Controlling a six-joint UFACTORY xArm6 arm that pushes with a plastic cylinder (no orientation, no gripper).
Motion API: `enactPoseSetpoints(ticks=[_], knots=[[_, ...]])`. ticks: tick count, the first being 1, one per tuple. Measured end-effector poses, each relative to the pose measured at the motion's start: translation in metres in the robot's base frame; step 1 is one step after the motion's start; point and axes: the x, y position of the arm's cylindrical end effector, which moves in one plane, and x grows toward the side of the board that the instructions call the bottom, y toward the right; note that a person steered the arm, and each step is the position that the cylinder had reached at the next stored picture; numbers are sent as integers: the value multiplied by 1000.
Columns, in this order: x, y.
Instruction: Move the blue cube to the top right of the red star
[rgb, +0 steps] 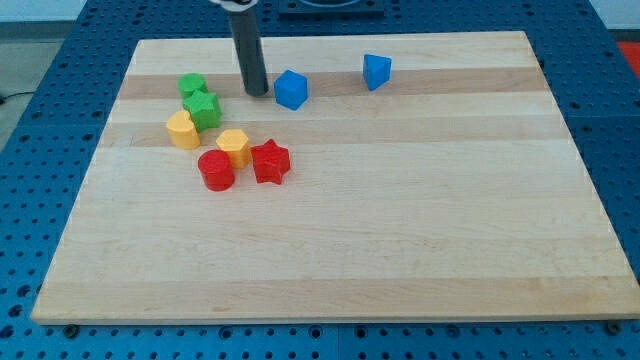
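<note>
My tip (256, 92) rests on the surface (400, 220) just at nine o'clock of the blue cube (291, 89), very near it, though whether it touches I cannot tell. There are no fingers here: the arm ends in a bare rod that holds nothing and can only shove.

The blue cube sits near the view's top, roughly at twelve to one o'clock of the red star (270, 161) and well apart from it. The star lies in a cluster: an orange block (234, 147) just at its ten o'clock, a red cylinder (216, 170) at its nine o'clock, with a yellow block (183, 129) and two green blocks (201, 104) further up the view's left. A second blue block (377, 71) stands alone at two o'clock of the cube.

The step in hand looks like the approach to pushing. The cube needs to travel down the view and a little right, ending close at the star's one to two o'clock. From nine o'clock a push would only send it sideways, so I judge the tip should first shift round to the cube's eleven o'clock, then press toward five o'clock and stop short of the star.
</note>
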Motion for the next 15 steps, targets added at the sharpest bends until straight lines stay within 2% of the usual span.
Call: enactPoseSetpoints(ticks=[1,3,5,6,7,8,11,13,15], knots=[[-2,47],[37,78],[52,174],[90,172],[91,129],[67,89],[41,89],[37,136],[-5,175]])
